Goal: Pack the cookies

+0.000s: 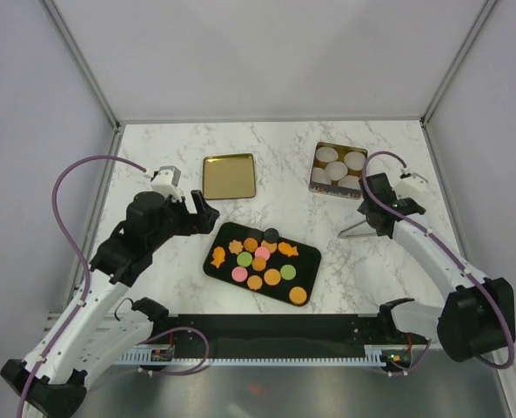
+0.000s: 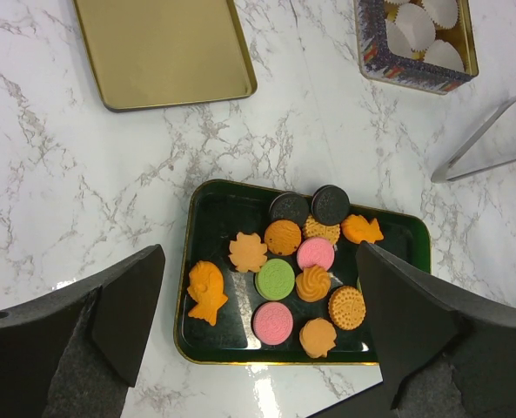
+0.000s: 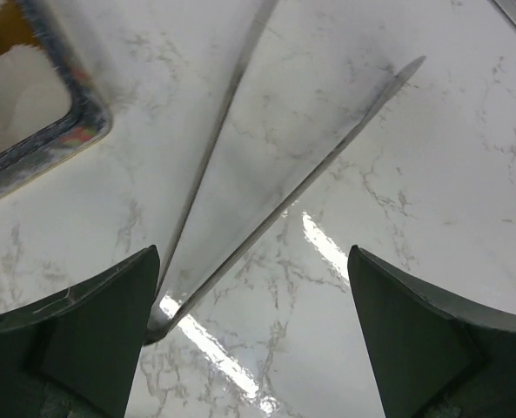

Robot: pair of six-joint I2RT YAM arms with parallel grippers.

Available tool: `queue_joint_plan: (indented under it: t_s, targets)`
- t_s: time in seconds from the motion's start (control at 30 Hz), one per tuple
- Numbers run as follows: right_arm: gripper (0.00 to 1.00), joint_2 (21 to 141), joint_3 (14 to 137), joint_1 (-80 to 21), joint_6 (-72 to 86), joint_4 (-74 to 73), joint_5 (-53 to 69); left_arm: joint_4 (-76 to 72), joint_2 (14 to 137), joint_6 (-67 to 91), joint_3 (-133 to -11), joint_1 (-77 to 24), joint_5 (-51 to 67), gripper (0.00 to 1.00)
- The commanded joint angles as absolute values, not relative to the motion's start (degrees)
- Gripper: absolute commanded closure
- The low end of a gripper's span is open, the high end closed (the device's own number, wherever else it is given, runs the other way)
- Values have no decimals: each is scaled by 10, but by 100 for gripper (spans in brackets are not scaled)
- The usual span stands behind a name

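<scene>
The cookies (image 1: 259, 263) lie flat on a black tray (image 1: 310, 277) at the table's middle: orange, pink, green and dark rounds, plus fish and leaf shapes. In the left wrist view the cookies (image 2: 275, 279) sit directly below my left gripper (image 2: 259, 252), which is open with nothing between its fingers. From above, the left gripper (image 1: 204, 213) hovers at the tray's upper-left edge. My right gripper (image 1: 372, 216) is open above metal tongs (image 1: 355, 228). In the right wrist view the right gripper (image 3: 252, 252) straddles the tongs (image 3: 327, 158), whose bend lies by the left finger.
A gold lid (image 1: 229, 176) lies open side up behind the tray. A tin (image 1: 338, 168) lined with white paper cups stands at the back right, just beyond the tongs. The tin's corner (image 3: 57, 144) shows at the upper left of the right wrist view.
</scene>
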State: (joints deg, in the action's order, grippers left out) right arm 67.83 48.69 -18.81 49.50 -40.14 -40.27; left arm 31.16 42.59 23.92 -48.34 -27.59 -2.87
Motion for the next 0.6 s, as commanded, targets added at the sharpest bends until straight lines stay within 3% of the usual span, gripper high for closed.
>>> queue_joint_plan:
  t_s: [0.0,0.33,0.57]
  targets:
    - [2,708,516,-124,524,-430,-352,303,425,244,-486,-275,-26,0]
    - [2,833,551,-87,600,-431,-317,307,426,243,-486,-275,-33,0]
    - [2,834,534,-85,667,-399,-282,310,425,243,-488,-274,-41,0]
